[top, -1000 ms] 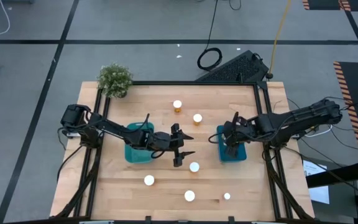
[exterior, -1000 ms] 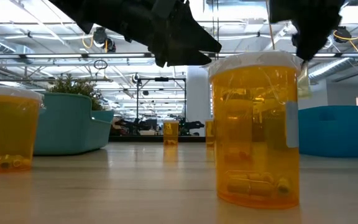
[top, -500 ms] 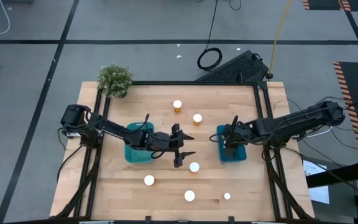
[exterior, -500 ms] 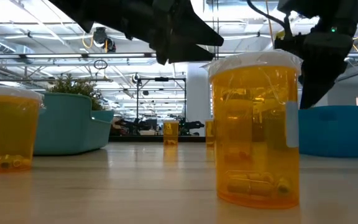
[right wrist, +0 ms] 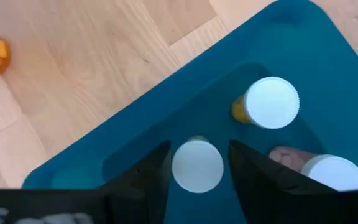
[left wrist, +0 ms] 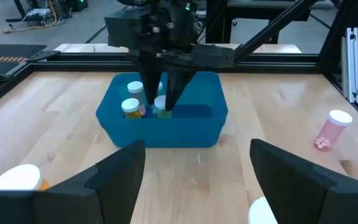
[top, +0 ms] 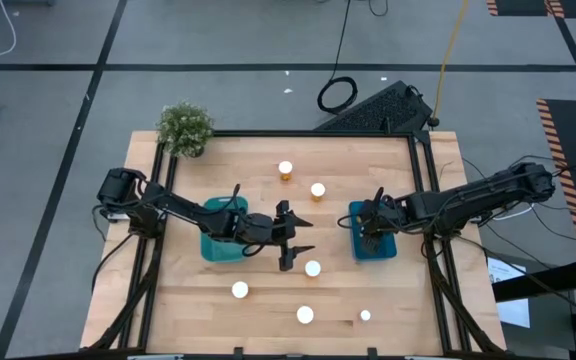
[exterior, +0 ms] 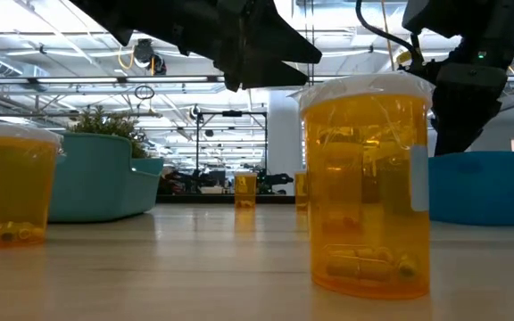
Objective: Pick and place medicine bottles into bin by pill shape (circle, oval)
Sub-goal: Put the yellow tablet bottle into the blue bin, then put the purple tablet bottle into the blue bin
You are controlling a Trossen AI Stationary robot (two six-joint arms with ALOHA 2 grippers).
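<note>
Pale butcher-block wood carries loose amber medicine bottles [top: 313, 268] with round white caps, plus two glossy teal plastic bins. The right gripper [right wrist: 197, 163], inside the right bin [top: 387, 246], straddles a white-capped bottle [right wrist: 197, 165] with fingers spread, apparently releasing; lifting clear seems next. The left gripper [top: 299, 238] hovers mid-table, fingers wide and empty, beside the left bin [top: 213, 250].

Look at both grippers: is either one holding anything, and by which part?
The left gripper is open over the table and holds nothing. The right gripper, down in the blue bin, has its fingers on either side of a bottle's white cap; whether they grip it cannot be told.
</note>
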